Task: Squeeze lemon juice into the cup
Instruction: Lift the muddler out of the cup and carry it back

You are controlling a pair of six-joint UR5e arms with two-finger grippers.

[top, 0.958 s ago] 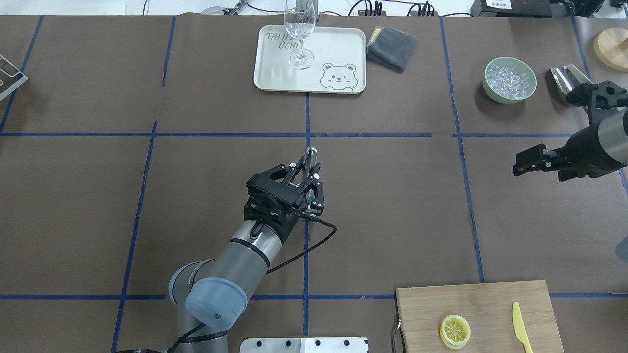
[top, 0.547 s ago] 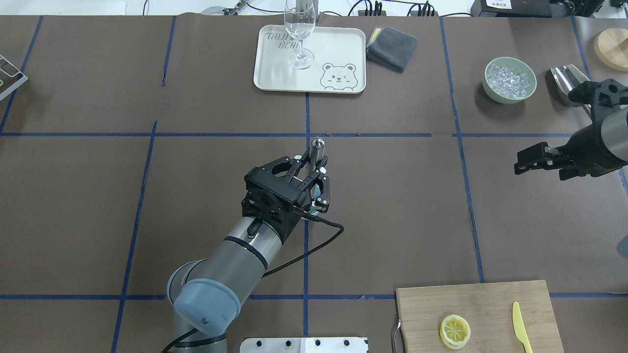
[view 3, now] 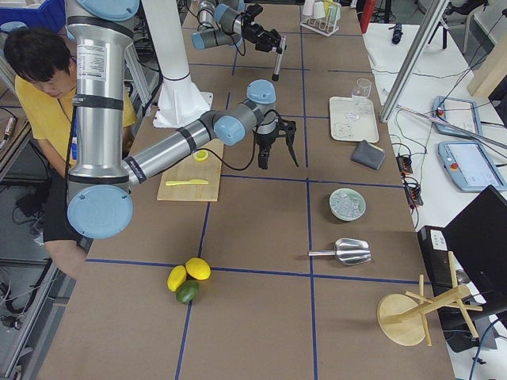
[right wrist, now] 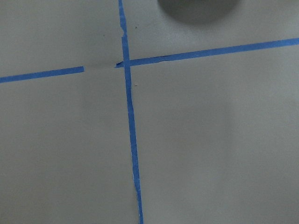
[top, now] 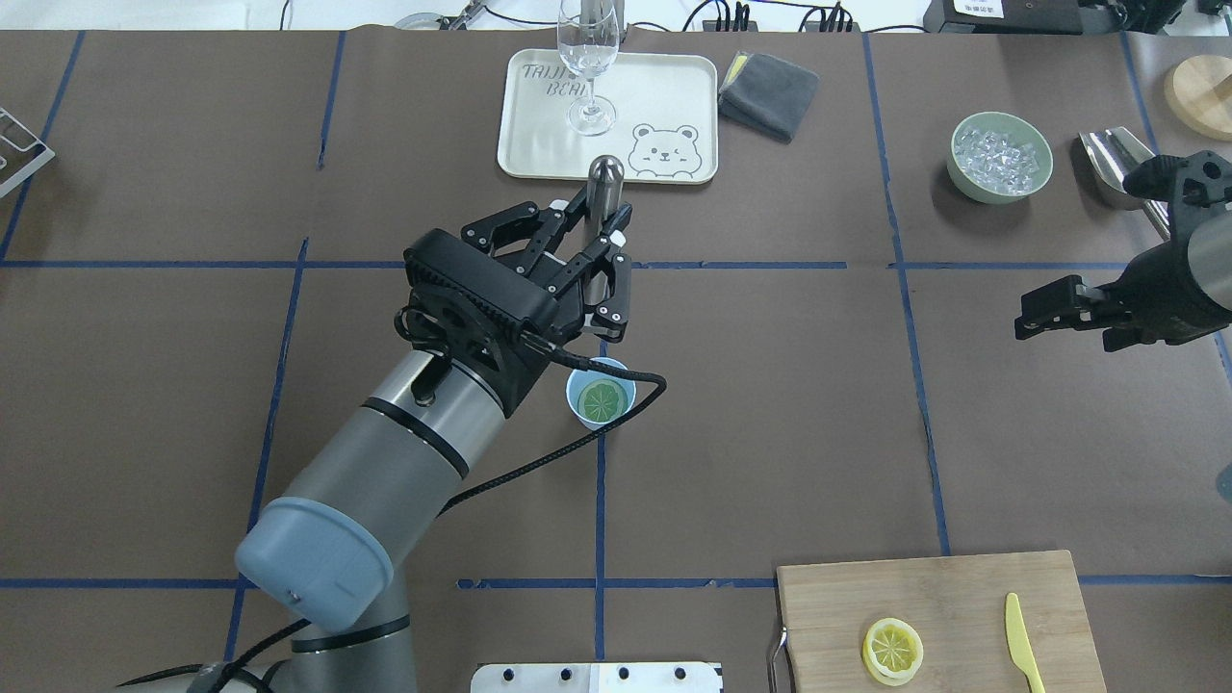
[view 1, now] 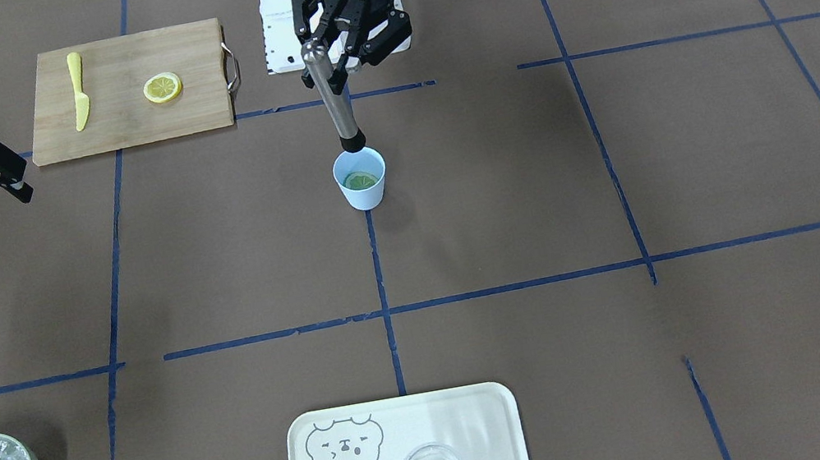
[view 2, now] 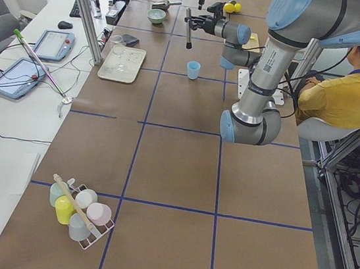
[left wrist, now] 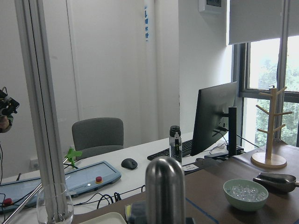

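Note:
The light-blue cup (top: 601, 398) stands at the table's middle on a blue tape line, with a green lemon slice (top: 603, 398) lying flat inside it; the cup also shows in the front view (view 1: 361, 181). My left gripper (top: 604, 279) is shut on a steel muddler (view 1: 336, 101) and holds it raised. Its black tip hangs just above the cup's rim in the front view. A second lemon slice (top: 893, 647) lies on the cutting board (top: 962, 587). My right gripper (top: 1042, 310) is open and empty, far to the right of the cup.
A white bear tray (top: 674, 87) with a wine glass (top: 588, 67) stands at the far middle, a grey cloth (top: 768, 92) beside it. A green bowl of ice (top: 999, 157) and a metal scoop (top: 1115, 152) are far right. A yellow plastic knife (top: 1022, 640) lies on the board.
My left gripper has risen and drawn back with the muddler, lifting it out of the cup. The cup and its slice now show beside the wrist. The right gripper has barely moved.

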